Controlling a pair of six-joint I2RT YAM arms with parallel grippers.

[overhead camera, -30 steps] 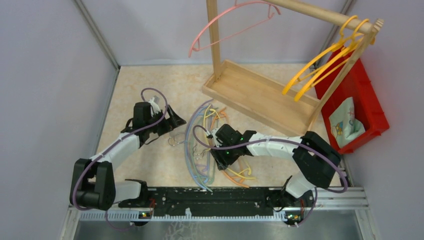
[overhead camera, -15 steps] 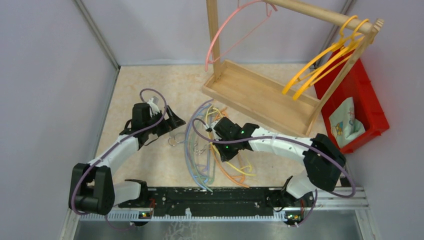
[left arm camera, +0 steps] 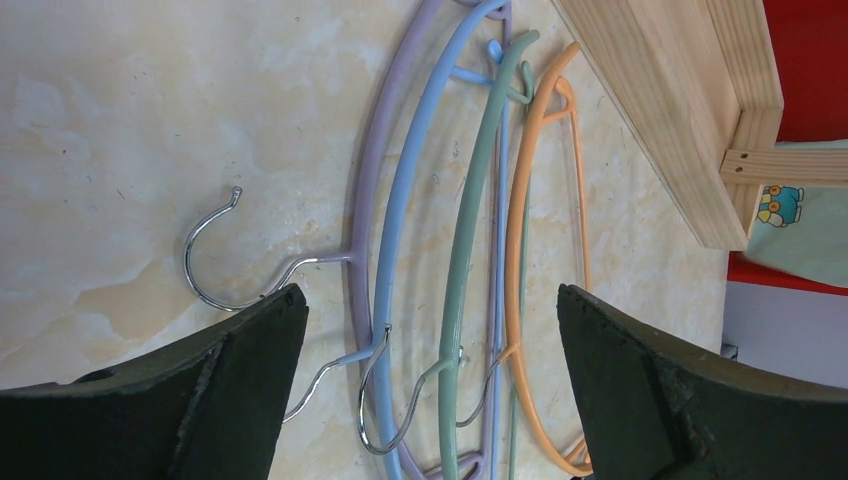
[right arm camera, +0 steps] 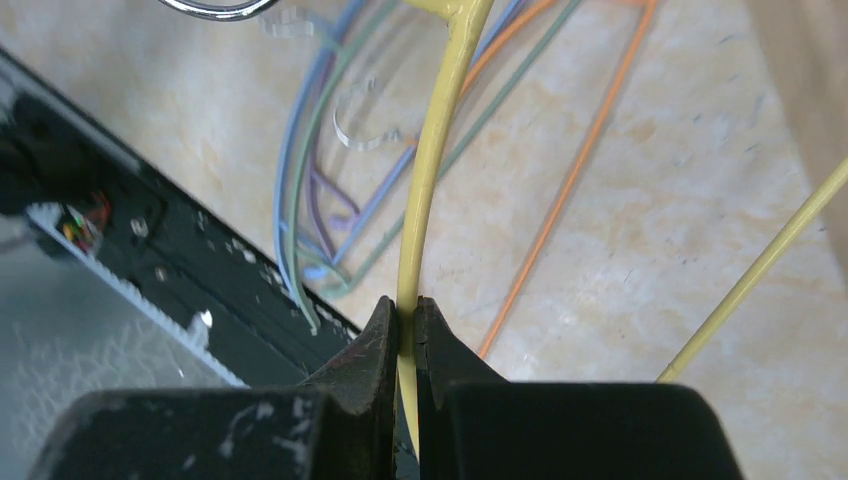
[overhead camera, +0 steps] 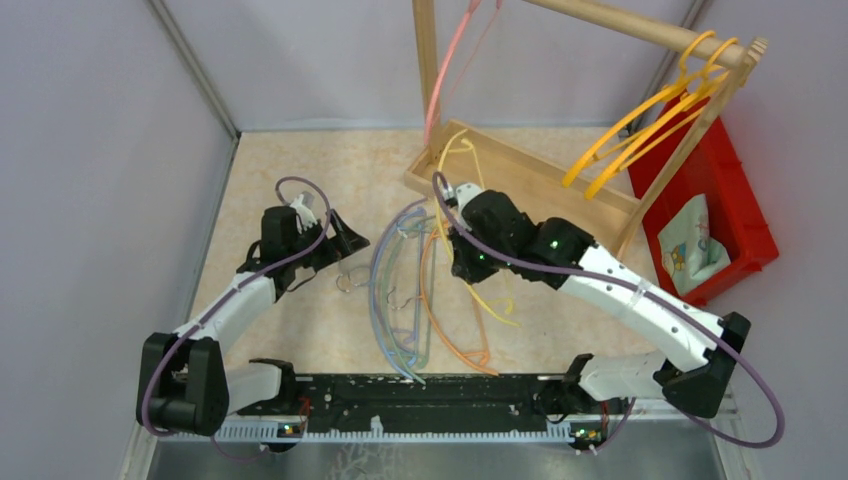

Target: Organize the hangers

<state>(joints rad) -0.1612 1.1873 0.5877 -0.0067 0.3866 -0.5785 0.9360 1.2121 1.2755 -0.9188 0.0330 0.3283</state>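
My right gripper (overhead camera: 460, 262) (right arm camera: 405, 305) is shut on the arm of a yellow hanger (overhead camera: 445, 160) (right arm camera: 432, 160), which is lifted off the table just in front of the wooden rack's base. Purple (left arm camera: 362, 200), blue (left arm camera: 400, 200), green (left arm camera: 470, 200) and orange (left arm camera: 515, 220) hangers lie side by side on the table, their metal hooks toward my left gripper (left arm camera: 430, 293). That gripper (overhead camera: 345, 245) hovers open over the hooks, touching none. A pink hanger (overhead camera: 445, 70) and yellow hangers (overhead camera: 640, 130) hang on the rack's bar.
The wooden rack (overhead camera: 520, 190) stands at the back right with a tray-like base. A red bin (overhead camera: 745, 235) holding a printed cloth sits behind it by the right wall. Grey walls close in both sides. The black base rail (overhead camera: 440, 395) runs along the near edge.
My right gripper closed on the yellow hanger and raised it out of the pile toward the rack. The pink hanger swung round to edge-on. My left arm stayed put.
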